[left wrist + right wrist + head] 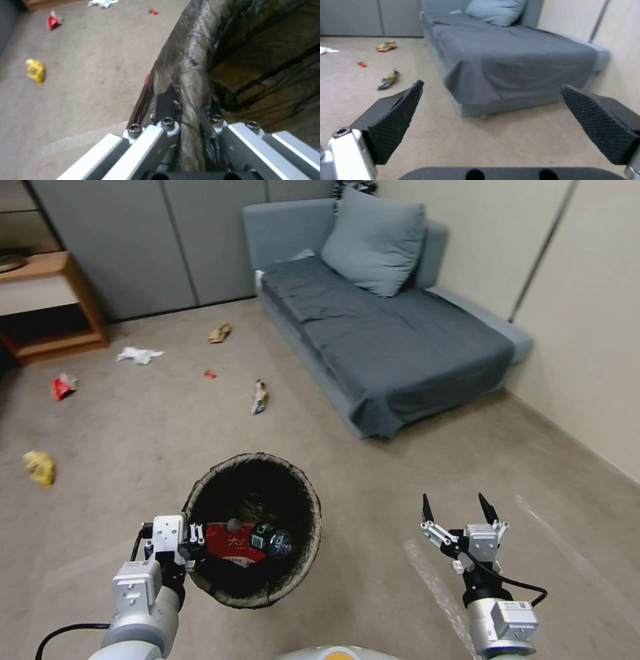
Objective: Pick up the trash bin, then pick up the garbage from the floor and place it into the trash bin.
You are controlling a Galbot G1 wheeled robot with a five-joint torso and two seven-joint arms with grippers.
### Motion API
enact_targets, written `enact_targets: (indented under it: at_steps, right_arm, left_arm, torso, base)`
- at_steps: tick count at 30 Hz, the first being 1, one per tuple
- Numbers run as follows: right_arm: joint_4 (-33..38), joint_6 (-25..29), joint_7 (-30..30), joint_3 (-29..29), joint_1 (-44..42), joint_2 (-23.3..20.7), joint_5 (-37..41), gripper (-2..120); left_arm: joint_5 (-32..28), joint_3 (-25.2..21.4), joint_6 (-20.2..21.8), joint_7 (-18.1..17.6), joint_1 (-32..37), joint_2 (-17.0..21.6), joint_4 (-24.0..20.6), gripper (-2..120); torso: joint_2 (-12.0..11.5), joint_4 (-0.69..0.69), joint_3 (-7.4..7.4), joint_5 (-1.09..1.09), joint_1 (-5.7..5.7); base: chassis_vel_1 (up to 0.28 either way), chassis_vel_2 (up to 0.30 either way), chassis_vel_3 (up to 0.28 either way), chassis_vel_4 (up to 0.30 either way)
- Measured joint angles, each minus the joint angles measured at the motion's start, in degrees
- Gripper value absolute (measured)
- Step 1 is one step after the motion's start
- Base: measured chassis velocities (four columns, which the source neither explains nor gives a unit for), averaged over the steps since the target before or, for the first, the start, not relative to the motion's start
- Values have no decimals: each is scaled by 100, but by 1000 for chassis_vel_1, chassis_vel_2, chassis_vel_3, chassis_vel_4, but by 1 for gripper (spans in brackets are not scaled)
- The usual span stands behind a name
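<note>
Left gripper: your left arm holds the trash bin by its near-left rim — the left wrist view shows one finger outside the bag-lined wall and the other inside, clamped on the liner.
Trash bin: in the head view it sits low and centre, close in front of you, mouth tilted toward the camera; whether it touches the carpet cannot be told.
Inside the bin: a red-and-white snack packet and a small clear bottle lie against the near wall, just beside your left gripper.
Right gripper: held over bare carpet, well to the right of the bin, fingers spread wide with nothing between them.
Garbage on the floor: you have a yellow wrapper at far left, a red packet beyond it, crumpled white tissue near the wooden shelf, crumpled brown paper, a tiny red scrap and a dark wrapper — all well apart from the bin.
Backdrop: a grey sofa with a cushion stands along the right wall.
</note>
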Motion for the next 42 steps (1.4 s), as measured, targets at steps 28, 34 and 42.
enact_targets:
  at_steps: [28,34,42]
  right_arm:
    - [-78,-102,61,25,84,16,41,100]
    - [-75,-197,116,26,86,21,48,100]
    - [-76,-226,151,21,86,29,41,100]
  left_arm:
    - [29,-20,-166,-5,-70,7,126,0]
    - [34,-30,-167,-2,-68,19,126,0]
    - [37,-32,-161,2,-65,25,122,0]
  torso:
    - [0,1,0,0,0]
    - [0,0,0,0,0]
    - [0,0,0,0,0]
  base:
    - [79,80,83,80]
    - [0,0,0,0]
    - [-26,22,23,-28]
